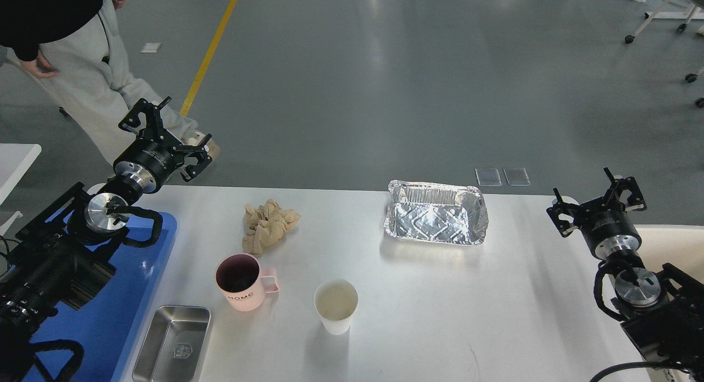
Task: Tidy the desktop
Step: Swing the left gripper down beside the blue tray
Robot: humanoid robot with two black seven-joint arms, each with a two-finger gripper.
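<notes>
The white desktop (418,327) fills the lower part of the head view. On it lie a crumpled brown paper wad (268,225), a pink mug (242,282) marked HOME, a white paper cup (336,305), an empty foil tray (436,212) and a small steel tray (173,343). My left gripper (165,136) hangs open over the far left corner, holding nothing. My right gripper (597,199) stands open above the far right edge, also holding nothing.
A blue plastic tray (121,310) lies along the desktop's left side under my left arm. A cream bin (668,244) sits beyond the right edge. A person in grey (93,79) stands on the floor behind the left corner.
</notes>
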